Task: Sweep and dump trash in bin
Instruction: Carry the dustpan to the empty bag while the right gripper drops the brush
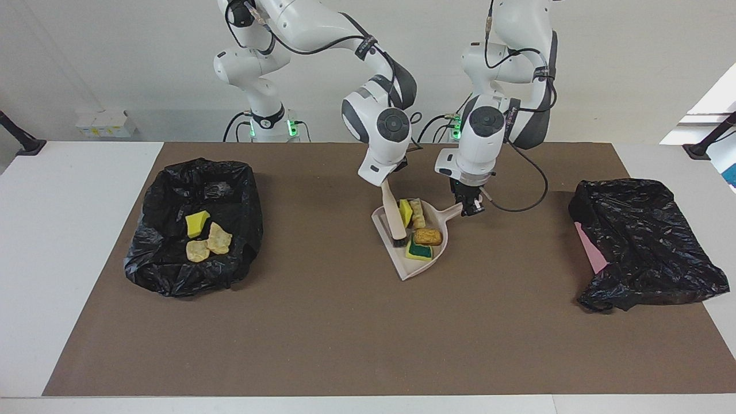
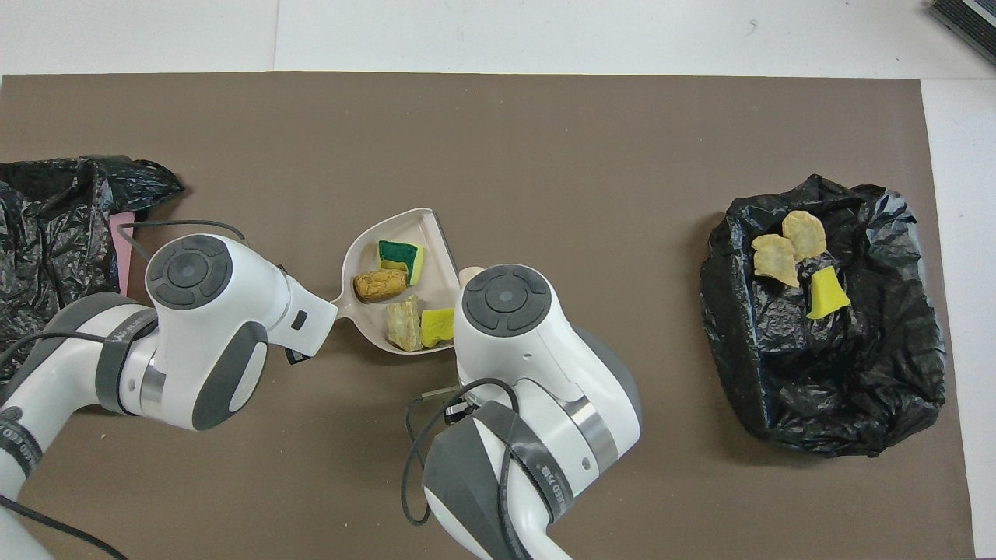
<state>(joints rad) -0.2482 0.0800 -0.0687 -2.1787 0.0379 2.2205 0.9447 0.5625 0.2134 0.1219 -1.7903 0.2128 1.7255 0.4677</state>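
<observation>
Overhead view: one desk [image 2: 545, 140], two black bin bags [image 2: 825, 327] [image 1: 647, 241], one dustpan [image 1: 422, 261]. Seven trash scraps: three [image 1: 204, 236] in a bag, four [image 2: 401, 292] in the dustpan. Left end effector [image 1: 472, 206] pinches its handle; right end effector [image 1: 386, 185] pinches one brush [image 1: 395, 221].

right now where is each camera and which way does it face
Facing view: high across the table, looking at the robots; both arms show, cut off at the top, the left gripper on the dustpan handle, the right gripper holding the brush.
Overhead view: high above the robots' end, looking steeply down and forward; only the arms' wrists and forearms show, hiding both grippers.
Shared: the dustpan with four scraps and the bin with three, mirrored half a turn.
</observation>
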